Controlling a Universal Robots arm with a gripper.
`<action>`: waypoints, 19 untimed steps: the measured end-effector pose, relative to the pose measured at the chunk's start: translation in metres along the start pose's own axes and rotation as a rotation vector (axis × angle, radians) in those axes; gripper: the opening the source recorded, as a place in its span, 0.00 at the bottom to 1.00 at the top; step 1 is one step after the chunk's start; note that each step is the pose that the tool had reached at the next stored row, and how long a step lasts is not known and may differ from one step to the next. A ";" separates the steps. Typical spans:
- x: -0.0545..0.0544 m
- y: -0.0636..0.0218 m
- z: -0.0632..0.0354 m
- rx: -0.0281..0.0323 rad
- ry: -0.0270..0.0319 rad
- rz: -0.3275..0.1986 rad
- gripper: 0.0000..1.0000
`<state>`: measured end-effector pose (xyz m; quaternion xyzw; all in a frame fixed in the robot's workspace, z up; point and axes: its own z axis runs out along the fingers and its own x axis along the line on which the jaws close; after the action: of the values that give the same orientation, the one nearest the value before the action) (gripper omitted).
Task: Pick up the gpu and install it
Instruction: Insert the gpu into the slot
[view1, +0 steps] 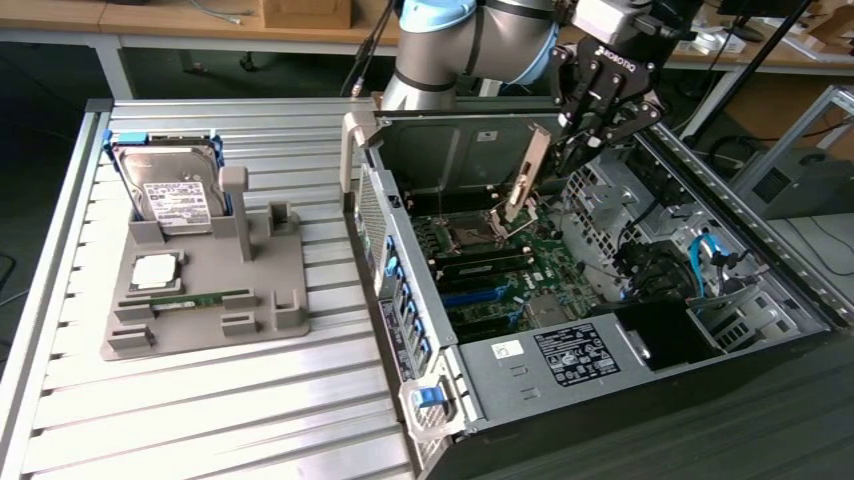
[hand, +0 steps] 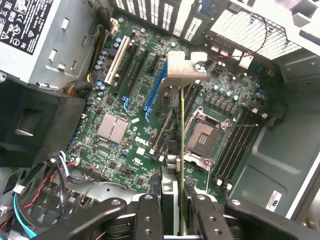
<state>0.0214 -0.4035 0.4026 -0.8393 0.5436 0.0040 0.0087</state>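
Note:
The gpu (view1: 537, 172) hangs above the open computer case (view1: 400, 300), its pale metal bracket strip pointing down toward the motherboard (view1: 514, 270). My gripper (view1: 589, 150) is shut on the card's upper end. In the wrist view the gpu (hand: 181, 145) appears edge-on as a thin line between my fingers (hand: 148, 216), and its bracket (hand: 184, 67) hovers over the motherboard (hand: 115, 150) between the blue slot (hand: 156, 90) and the CPU socket (hand: 205, 135). The card is clear of the board and sits in no slot.
A grey fixture (view1: 207, 300) on the slatted table at the exterior view's left carries a silver hard drive (view1: 170, 190), a green memory stick (view1: 187, 298) and a chip. Inside the case are the power supply (view1: 577, 352), blue cables (view1: 707, 260) and drive cage walls.

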 end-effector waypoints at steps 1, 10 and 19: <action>0.000 0.0000 0.0002 0.0003 0.0001 0.015 0.28; 0.000 0.0000 0.0025 0.0029 0.0019 0.177 0.28; 0.000 0.0001 0.0048 0.0053 0.0035 0.333 0.28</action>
<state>0.0214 -0.4035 0.3978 -0.7376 0.6751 0.0025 0.0092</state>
